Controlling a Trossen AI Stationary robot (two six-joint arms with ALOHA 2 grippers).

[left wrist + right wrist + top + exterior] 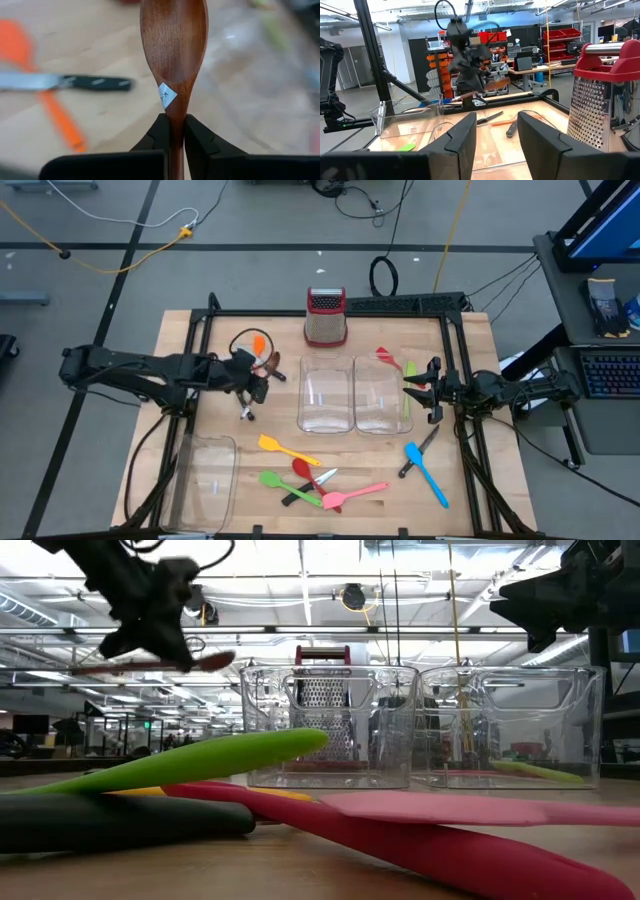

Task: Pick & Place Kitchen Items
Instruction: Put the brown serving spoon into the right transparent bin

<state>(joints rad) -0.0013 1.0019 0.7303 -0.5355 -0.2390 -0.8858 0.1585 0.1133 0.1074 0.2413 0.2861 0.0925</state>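
From above, the wooden table (180, 330) sits on grey floor; the left gripper (262, 370) grips a wooden spoon (268, 363) beside two clear trays (352, 395). Low view: utensils (190, 762) lie before the trays. Right wrist: right gripper (496, 131) fingers apart, warehouse shelving behind.

Two matte-black jointed arms with looped black cables, blocky black fingers (465, 137).

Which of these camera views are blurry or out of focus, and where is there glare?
Left wrist view: the wooden spoon held by the left tool is sharp, the table behind blurred. Low view: the near green spatula and pink spatula are soft; ceiling lights glare, leaving the arms dark. Right wrist view: the left arm is motion-blurred; the grater is sharp.
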